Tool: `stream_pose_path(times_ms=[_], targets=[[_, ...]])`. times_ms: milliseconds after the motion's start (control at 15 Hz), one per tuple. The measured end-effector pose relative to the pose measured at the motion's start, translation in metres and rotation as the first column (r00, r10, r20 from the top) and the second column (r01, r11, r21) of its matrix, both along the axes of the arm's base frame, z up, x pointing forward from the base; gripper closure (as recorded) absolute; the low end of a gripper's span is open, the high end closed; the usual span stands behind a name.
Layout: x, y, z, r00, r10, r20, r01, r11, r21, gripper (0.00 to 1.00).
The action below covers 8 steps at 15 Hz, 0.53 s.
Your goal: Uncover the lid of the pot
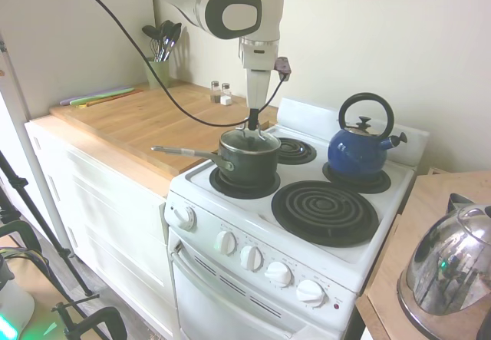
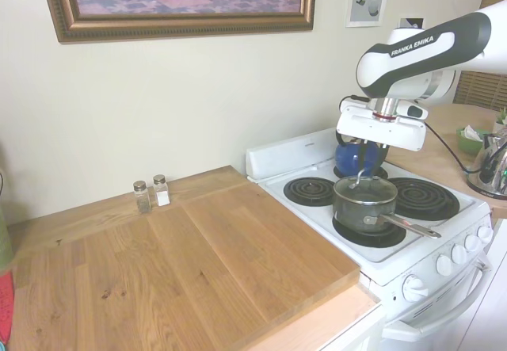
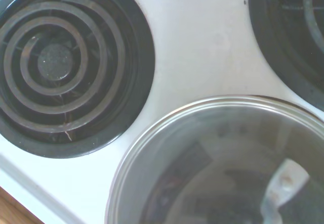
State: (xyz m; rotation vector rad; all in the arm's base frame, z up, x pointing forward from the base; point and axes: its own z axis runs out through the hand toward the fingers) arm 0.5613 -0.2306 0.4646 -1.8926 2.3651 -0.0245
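Observation:
The pot (image 1: 247, 167) is a small dark saucepan on the stove's front left burner, with its long metal handle (image 1: 184, 152) pointing out over the stove's front edge. The glass lid (image 1: 249, 140) sits flat on the pot, its metal rim all around. My gripper (image 1: 252, 125) hangs straight down over the lid's centre, its tip right at the arched loop handle (image 2: 360, 178). In the second exterior view the pot (image 2: 364, 202) carries the lid (image 2: 365, 188) under my gripper (image 2: 363, 169). The wrist view shows the lid (image 3: 212, 158) close up and part of its loop handle (image 3: 283, 183).
A blue kettle (image 1: 360, 146) stands on the back right burner, close behind the pot. The front right burner (image 1: 324, 211) and back left burner (image 1: 293, 150) are bare. A shiny steel kettle (image 1: 453, 267) is on the counter to the right. Salt and pepper shakers (image 2: 151, 194) stand by the wall.

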Motion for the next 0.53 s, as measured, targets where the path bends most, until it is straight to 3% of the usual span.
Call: stream_pose_path(times_ms=[333,533], targets=[[-0.001,0.001,0.004,1.0,0.002,0.007,-0.002,1.0,0.0,1.0],[-0.015,0.012,0.038,0.998,0.018,0.055,-0.016,0.999,-0.035,1.0]])
